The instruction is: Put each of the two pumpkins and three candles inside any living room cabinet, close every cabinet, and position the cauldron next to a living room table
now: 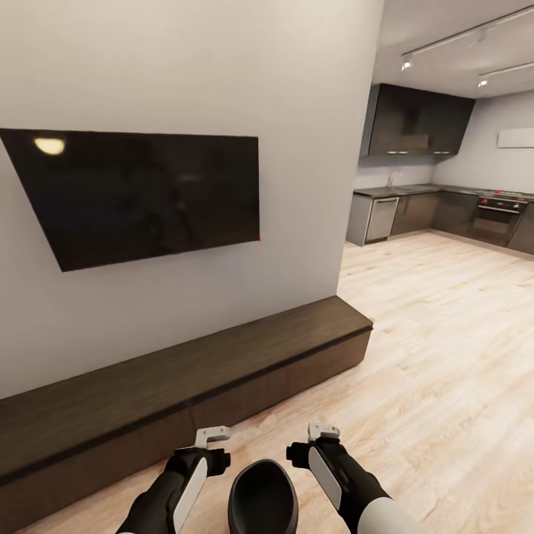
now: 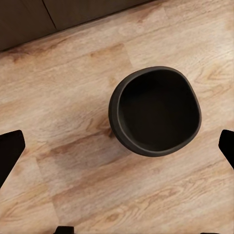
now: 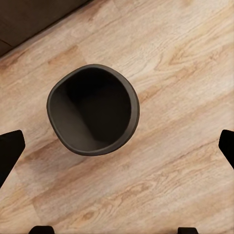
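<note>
Two arms reach forward low in the head view, over pale wood floor [image 1: 445, 348] that runs back to a dark grey kitchen [image 1: 445, 185] at the far right. On the grey wall [image 1: 185, 67] hangs a wide black TV [image 1: 148, 193], and under it the long, low, dark brown cabinet [image 1: 185, 371] runs along the wall, its fronts flush and closed as far as they show. Between the two arms, on the floor just in front of the cabinet, stands the cauldron [image 1: 262, 495], a dark round pot with an open mouth, upright and empty inside; it also shows from above in the left wrist view [image 2: 155, 111] and the right wrist view [image 3: 92, 109]. The left gripper [image 1: 211, 436] hangs to one side of it and the right gripper [image 1: 323, 432] to the other, neither touching it. In both wrist views the dark fingertips [image 2: 9, 151] [image 3: 9, 148] sit far apart at the picture edges, so both grippers are spread wide with nothing between them.
</note>
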Robot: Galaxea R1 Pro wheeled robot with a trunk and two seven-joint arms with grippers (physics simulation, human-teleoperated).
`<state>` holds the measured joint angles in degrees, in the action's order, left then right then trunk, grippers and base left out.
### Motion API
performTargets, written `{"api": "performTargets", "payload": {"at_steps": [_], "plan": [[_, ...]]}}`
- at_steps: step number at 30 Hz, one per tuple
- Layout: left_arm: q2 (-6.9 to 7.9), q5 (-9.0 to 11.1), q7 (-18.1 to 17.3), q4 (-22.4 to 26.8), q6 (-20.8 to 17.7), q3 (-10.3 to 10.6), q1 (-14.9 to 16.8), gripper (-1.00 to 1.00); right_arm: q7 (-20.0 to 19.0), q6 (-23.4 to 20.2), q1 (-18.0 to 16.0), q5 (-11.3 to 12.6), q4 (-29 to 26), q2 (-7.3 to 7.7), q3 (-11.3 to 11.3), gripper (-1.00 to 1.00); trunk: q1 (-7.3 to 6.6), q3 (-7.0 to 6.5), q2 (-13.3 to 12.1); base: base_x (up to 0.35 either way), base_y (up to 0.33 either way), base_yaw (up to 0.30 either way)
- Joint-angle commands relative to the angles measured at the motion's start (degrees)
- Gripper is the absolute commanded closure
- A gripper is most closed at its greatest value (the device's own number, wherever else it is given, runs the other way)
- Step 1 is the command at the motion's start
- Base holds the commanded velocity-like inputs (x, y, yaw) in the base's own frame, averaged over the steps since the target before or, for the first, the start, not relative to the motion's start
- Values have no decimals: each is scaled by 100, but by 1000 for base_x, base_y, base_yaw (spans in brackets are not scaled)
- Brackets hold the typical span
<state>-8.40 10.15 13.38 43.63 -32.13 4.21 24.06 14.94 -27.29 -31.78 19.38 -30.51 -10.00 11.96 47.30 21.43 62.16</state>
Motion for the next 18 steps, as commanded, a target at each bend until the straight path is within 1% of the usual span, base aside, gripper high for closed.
{"api": "performTargets", "payload": {"at_steps": [1, 18], "plan": [[3, 60, 51, 10, -21, 19, 3, -100, 50, -19, -3, 49, -8, 0, 17, -100, 23, 25, 46, 0, 0, 0], [5, 48, 51, 14, -13, 26, 3, -100, 39, -27, -3, 42, -15, 0, 51, -100, 396, 331, 728, 0, 0, 0]]}}
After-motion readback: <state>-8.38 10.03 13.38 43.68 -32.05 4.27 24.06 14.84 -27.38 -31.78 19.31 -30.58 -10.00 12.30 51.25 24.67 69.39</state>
